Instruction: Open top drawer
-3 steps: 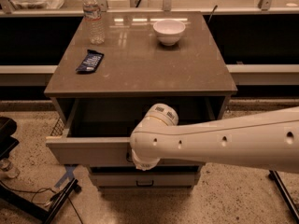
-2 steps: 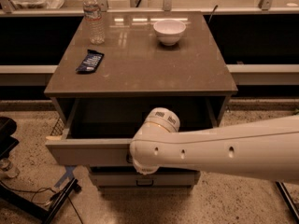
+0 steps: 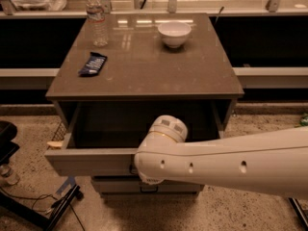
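The top drawer (image 3: 91, 161) of the grey cabinet stands pulled well out, with its light grey front facing me and its deep plain interior (image 3: 115, 129) in shadow. My white arm (image 3: 231, 165) reaches in from the right, and its round wrist joint (image 3: 163, 143) sits over the middle of the drawer front. My gripper is at the centre of that front, hidden behind the wrist. The drawer's black handle is hidden there too, except for its left end.
On the cabinet top (image 3: 144, 71) stand a water bottle (image 3: 97, 18), a white bowl (image 3: 174, 33) and a dark snack packet (image 3: 93, 64). A lower drawer (image 3: 115, 186) is shut under the open one. A black stand (image 3: 9, 143) and cables lie on the floor at left.
The drawer front has come a little further out toward me. My forearm has sunk lower on the right side of the view.
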